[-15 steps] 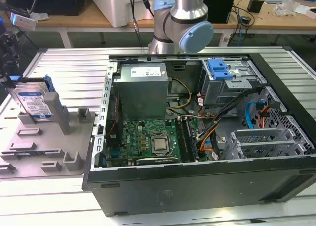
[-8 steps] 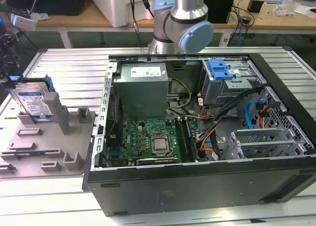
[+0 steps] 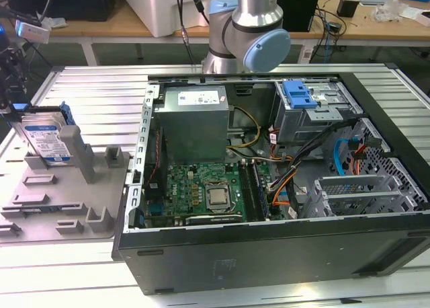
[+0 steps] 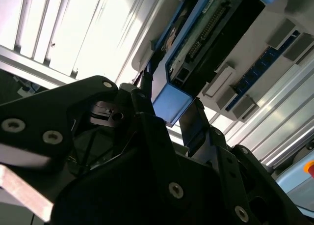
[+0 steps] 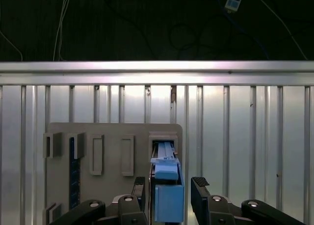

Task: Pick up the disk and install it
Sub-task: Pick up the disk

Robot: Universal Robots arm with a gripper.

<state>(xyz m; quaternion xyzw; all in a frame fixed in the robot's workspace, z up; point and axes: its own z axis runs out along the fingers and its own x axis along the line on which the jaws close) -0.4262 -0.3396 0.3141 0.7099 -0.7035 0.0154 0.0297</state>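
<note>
A ribbed silver metal table (image 3: 94,93) lies underneath. The black gripper (image 5: 169,181) is open, with one finger (image 5: 200,185) on each side of the flat silver disk (image 3: 46,141) in its blue plastic frame. The disk stands on edge, label outward, in a grey plastic holder (image 3: 74,200) at the far left of the exterior view. Its bottom is hidden.

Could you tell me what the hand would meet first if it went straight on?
Probably the disk: its blue carrier edge lies between the open fingers of the hand, upright in the grey fixture.
</note>
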